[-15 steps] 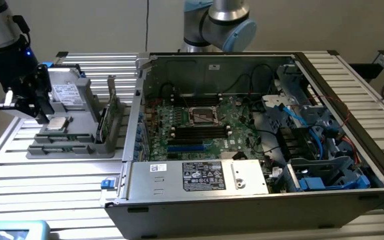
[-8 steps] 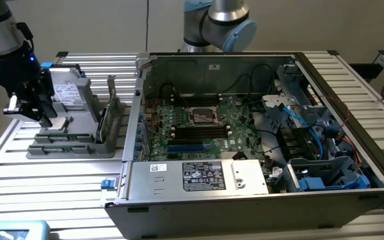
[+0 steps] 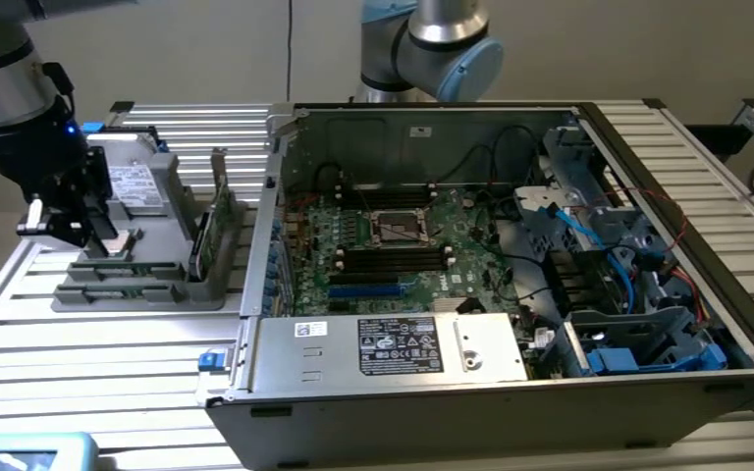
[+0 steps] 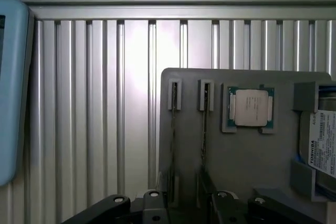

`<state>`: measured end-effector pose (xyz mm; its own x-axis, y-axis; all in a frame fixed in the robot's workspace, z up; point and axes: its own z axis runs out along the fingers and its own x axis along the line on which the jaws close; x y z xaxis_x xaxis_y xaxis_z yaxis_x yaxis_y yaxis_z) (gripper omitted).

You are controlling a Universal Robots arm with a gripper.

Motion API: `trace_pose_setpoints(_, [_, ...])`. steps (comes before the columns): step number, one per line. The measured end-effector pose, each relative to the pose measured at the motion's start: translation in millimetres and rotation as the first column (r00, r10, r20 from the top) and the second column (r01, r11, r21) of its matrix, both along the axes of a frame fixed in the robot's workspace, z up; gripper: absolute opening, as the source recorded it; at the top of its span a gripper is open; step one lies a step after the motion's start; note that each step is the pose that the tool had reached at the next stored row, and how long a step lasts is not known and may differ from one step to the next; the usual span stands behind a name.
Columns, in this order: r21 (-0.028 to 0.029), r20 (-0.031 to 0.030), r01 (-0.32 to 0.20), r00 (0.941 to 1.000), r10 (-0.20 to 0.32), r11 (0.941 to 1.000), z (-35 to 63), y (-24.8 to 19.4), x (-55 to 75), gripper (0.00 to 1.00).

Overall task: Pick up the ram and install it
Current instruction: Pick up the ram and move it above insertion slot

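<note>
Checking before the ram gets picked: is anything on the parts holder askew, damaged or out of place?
Nothing stands out. Both ram sticks stand straight in their slots on the grey holder, the CPU lies flat in its pocket, and the open gripper hangs above them.

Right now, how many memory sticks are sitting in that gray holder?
2. One ram stick and the other ram stick stand on edge in neighbouring slots of the gray holder, beside the processor chip. More may be hidden inside the computer case.
</note>
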<state>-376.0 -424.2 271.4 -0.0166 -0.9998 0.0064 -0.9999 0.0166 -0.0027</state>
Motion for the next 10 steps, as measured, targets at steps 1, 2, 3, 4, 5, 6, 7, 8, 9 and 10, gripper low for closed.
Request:
trace_pose_setpoints(1, [0.0001,0.0001,0.000,1.0000,0.000,1.0000,-1.8,0.0,0.0,0.36])
trace_pose_setpoints(2, [0.0000,0.0000,0.000,1.0000,0.000,1.0000,-3.6,0.0,0.0,0.36])
trace_pose_setpoints(3, [0.0001,0.0001,0.000,1.0000,0.000,1.0000,-5.5,-0.2,0.0,0.36])
trace_pose_setpoints(4, [0.0000,0.0000,0.000,1.0000,0.000,1.0000,-7.2,-0.9,0.0,0.36])
trace_pose_setpoints(5, [0.0000,0.0000,0.000,1.0000,0.000,1.0000,-9.2,-2.4,0.1,0.36])
trace_pose_setpoints(6, [0.0000,0.0001,0.000,1.0000,0.000,1.0000,-11.0,-3.7,0.2,0.36])
trace_pose_setpoints(7, [0.0001,0.0002,0.000,1.0000,0.000,1.0000,-12.8,-4.8,0.4,0.36])
trace_pose_setpoints(8, [0.0002,0.0003,0.000,1.0000,0.000,1.0000,-14.7,-5.4,0.5,0.36])
trace_pose_setpoints(9, [0.0001,0.0003,0.000,1.0000,0.000,1.0000,-16.4,-5.5,0.5,0.36])
trace_pose_setpoints(10, [0.0000,0.0002,0.000,1.0000,0.000,1.0000,-18.2,-5.6,0.5,0.36])
